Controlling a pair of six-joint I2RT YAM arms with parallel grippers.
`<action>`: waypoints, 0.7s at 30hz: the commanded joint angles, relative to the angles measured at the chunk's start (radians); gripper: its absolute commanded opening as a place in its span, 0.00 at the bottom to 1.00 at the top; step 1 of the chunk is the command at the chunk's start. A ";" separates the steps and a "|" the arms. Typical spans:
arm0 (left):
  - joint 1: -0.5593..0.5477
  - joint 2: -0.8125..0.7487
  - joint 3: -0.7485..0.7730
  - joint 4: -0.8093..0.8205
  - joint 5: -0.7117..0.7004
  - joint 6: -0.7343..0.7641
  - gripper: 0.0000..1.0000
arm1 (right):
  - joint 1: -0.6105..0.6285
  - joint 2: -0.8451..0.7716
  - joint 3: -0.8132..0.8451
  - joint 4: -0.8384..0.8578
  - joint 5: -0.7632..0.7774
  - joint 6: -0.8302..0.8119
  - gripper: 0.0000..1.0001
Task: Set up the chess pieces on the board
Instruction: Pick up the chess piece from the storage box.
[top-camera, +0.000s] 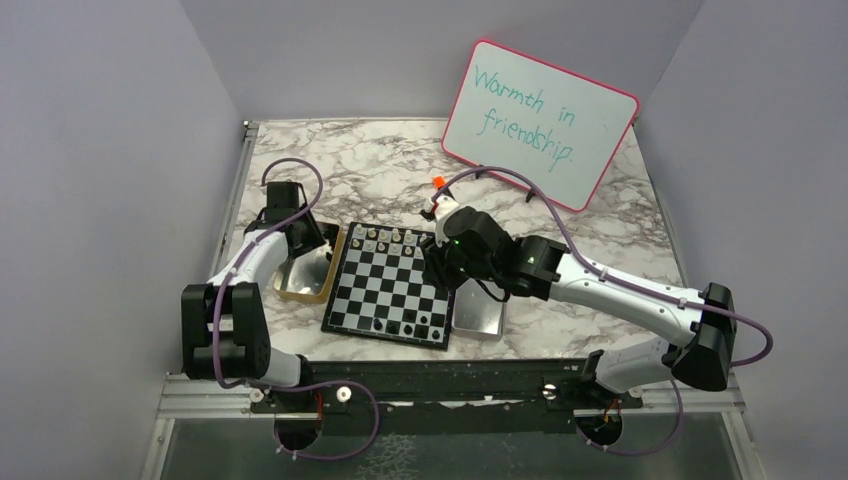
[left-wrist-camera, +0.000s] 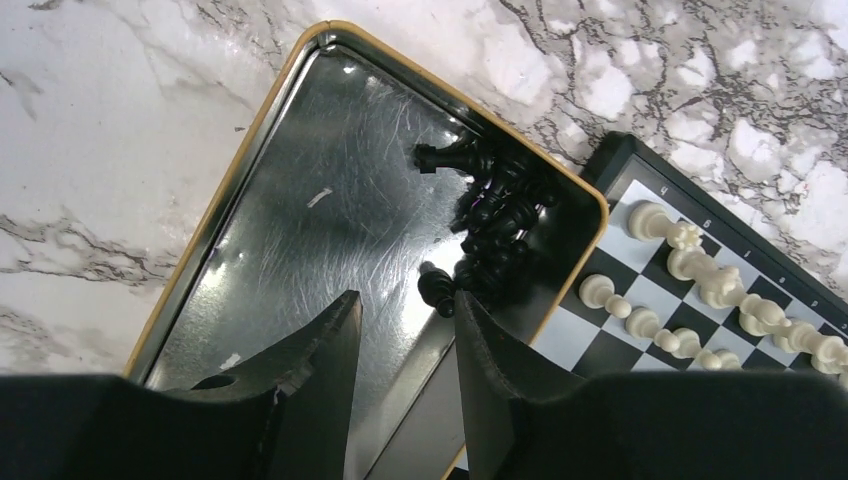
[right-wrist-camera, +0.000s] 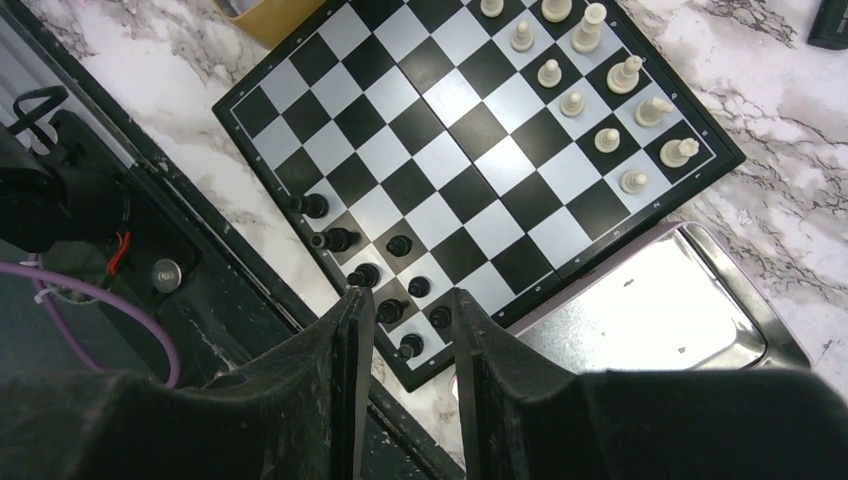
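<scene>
The board lies mid-table. Several white chess pieces stand along its far rows and several black ones at its near edge. Both groups show in the right wrist view, white and black. My left gripper is open and empty over the gold tray, just short of a heap of black pieces. One loose black piece lies by its right fingertip. My right gripper is open and empty, held high above the board's right edge.
An empty silver tray lies against the board's right side. An orange-capped marker and a pink-framed whiteboard stand behind. The black base rail runs along the near edge, and grey walls enclose the table.
</scene>
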 joint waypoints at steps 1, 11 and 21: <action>0.021 0.026 -0.003 0.006 0.049 -0.012 0.40 | 0.006 -0.016 -0.006 0.055 0.012 -0.015 0.39; 0.024 0.085 0.000 0.031 0.150 -0.005 0.40 | 0.006 0.017 0.016 0.056 -0.004 -0.007 0.39; 0.025 0.132 0.004 0.044 0.189 -0.012 0.36 | 0.006 0.036 0.016 0.069 -0.032 -0.001 0.39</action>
